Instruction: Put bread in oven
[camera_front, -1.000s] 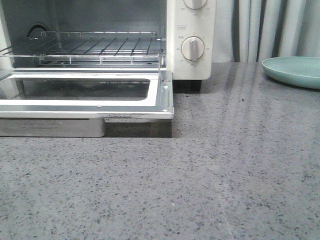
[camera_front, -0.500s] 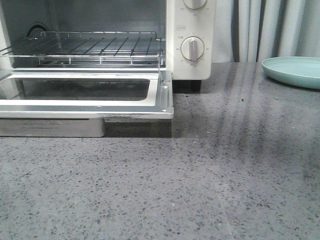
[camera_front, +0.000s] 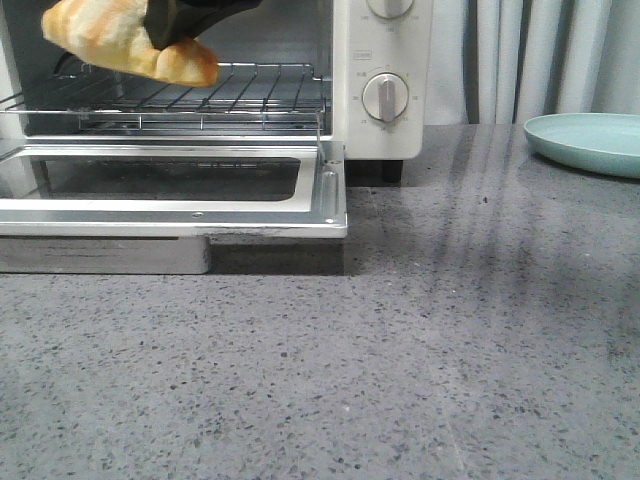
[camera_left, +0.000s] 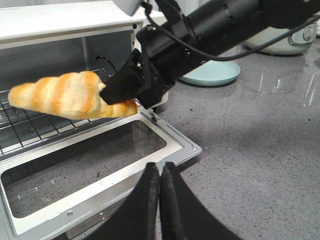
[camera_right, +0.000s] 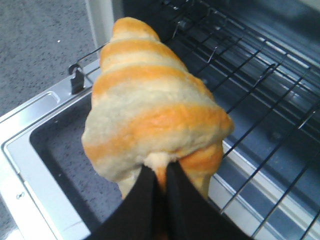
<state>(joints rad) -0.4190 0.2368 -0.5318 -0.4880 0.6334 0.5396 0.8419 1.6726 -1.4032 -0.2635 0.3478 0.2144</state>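
Observation:
The bread (camera_front: 125, 40), a golden roll with cream stripes, hangs in the air in front of the oven's open mouth, above the front of the wire rack (camera_front: 200, 95). My right gripper (camera_front: 178, 28) is shut on the bread (camera_right: 150, 120), pinching its right end between the black fingers (camera_right: 172, 200). The cream-white oven (camera_front: 380, 130) stands at the back left with its glass door (camera_front: 170, 190) dropped flat. In the left wrist view the bread (camera_left: 65, 95) and right arm cross above the door (camera_left: 100, 170). My left gripper (camera_left: 160, 167) is shut and empty, held back from the oven.
A pale green plate (camera_front: 590, 140) sits at the back right, also seen as the plate (camera_left: 212, 75) beyond the right arm. Two dials (camera_front: 385, 97) are on the oven's panel. Grey curtains hang behind. The speckled grey countertop (camera_front: 400, 360) spreads in front.
The right gripper with the bread has come into the front view at the top left, in front of the oven opening; before, neither showed there.

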